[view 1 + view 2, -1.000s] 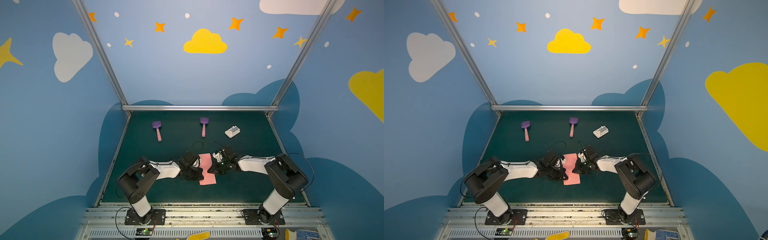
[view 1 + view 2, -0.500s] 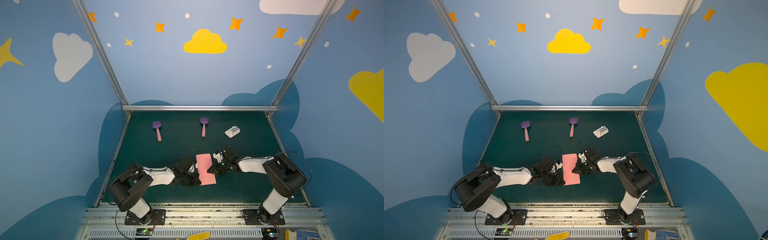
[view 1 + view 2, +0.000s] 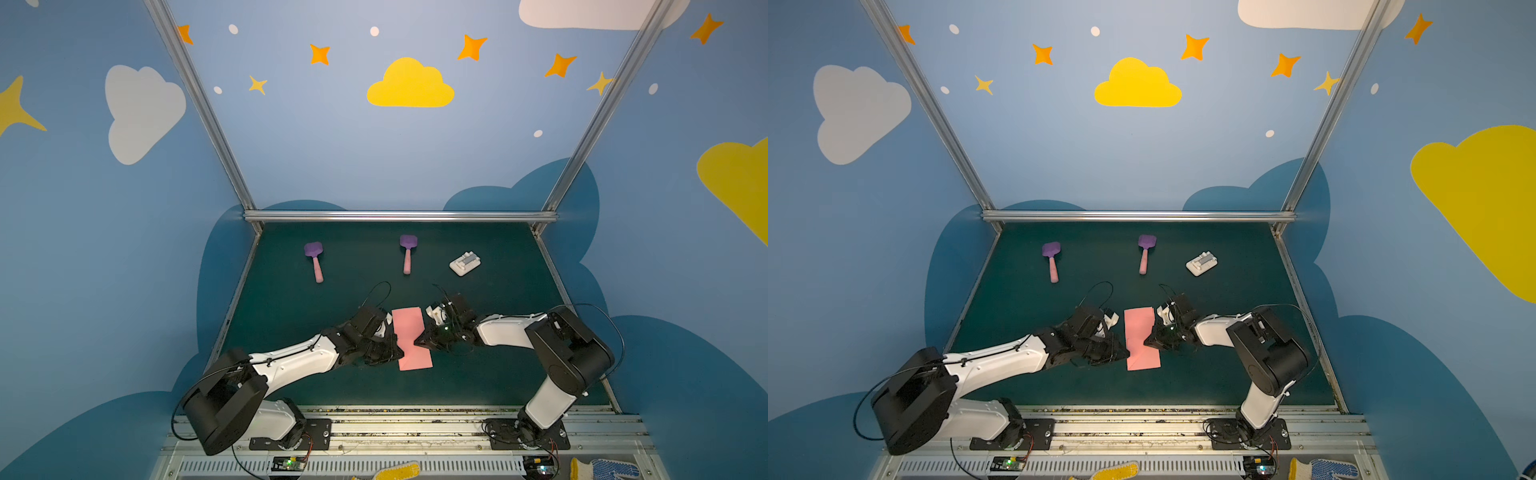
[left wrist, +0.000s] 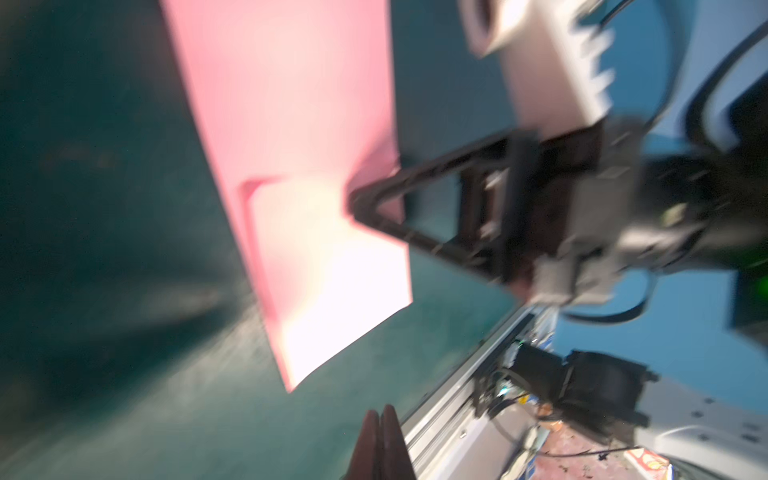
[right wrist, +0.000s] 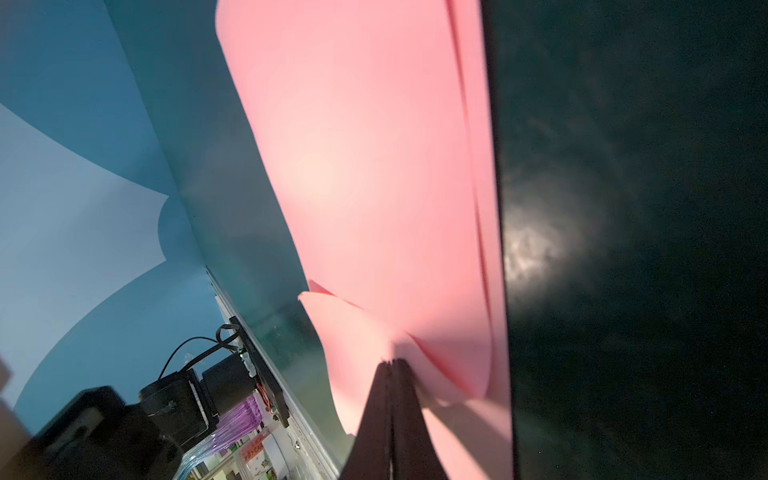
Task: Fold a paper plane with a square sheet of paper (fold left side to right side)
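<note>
The square sheet of paper point(image 3: 411, 332) point(image 3: 1140, 332) is salmon-pink and lies folded into a narrow strip on the green mat, long side running front to back. No paper plane is in view. My right gripper point(image 3: 417, 344) point(image 5: 390, 363) is shut, and its tip presses down on the paper's right edge, where the top layer point(image 5: 374, 166) bulges around it. My left gripper point(image 3: 398, 354) point(image 4: 380, 411) is shut with nothing in it. It hovers over bare mat just off the paper's point(image 4: 299, 166) left edge. The left wrist view is blurred.
Two purple spatulas with pink handles point(image 3: 313, 259) point(image 3: 407, 253) and a small white block point(image 3: 464, 263) lie at the back of the mat. A metal rail point(image 3: 415, 409) runs along the front edge, and blue walls close in the sides and back.
My left arm has drawn back, and its gripper has risen and come off the paper's left edge. The right gripper has stayed pressed on the paper.
</note>
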`<state>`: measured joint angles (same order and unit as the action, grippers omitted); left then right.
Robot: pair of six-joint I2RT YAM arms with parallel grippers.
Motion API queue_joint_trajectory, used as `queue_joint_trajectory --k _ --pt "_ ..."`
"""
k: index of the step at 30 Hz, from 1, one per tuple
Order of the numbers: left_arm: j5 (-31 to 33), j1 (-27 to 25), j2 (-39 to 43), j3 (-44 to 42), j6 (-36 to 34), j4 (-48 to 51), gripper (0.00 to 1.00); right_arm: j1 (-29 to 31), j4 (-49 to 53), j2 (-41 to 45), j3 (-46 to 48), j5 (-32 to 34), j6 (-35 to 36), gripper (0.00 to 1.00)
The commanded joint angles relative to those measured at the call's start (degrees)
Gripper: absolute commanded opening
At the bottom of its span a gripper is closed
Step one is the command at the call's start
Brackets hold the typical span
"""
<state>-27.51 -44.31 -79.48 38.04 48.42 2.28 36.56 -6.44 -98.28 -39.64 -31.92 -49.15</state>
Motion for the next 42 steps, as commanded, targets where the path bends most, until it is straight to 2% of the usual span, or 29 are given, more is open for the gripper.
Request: queue_joint_trajectory --k 1,11,23,28,35,40,42 --pt "0.9 -0.2 -4.8 3.3 2.6 0.2 0.04 0.5 3.5 -3.6 2.1 4.9 0.0 0.0" --pt "0.2 -0.9 -15.4 6.8 2.2 -2.4 0.04 0.6 1.9 -5.4 2.3 4.4 -0.5 0.0" --pt "0.6 -1.5 -16.4 1.6 2.8 -4.6 0.04 0.6 1.9 -5.5 2.1 4.3 -0.7 0.0" --pt "0.7 -1.8 -14.5 -2.1 3.4 -4.9 0.04 0.5 2.0 -5.3 2.0 4.3 -0.8 0.0" --pt "0.7 -3.0 -6.9 -9.4 5.4 -4.1 0.04 0.0 1.6 -4.8 2.4 4.2 -0.9 0.0" --pt "3.7 -2.8 0.9 -9.4 3.8 2.2 0.04 -0.3 0.1 -4.7 2.0 2.4 -1.0 0.0" --pt "6.5 -2.4 3.1 -7.1 2.7 6.2 0.12 -0.4 -0.2 -4.3 1.5 1.4 -0.8 0.0"
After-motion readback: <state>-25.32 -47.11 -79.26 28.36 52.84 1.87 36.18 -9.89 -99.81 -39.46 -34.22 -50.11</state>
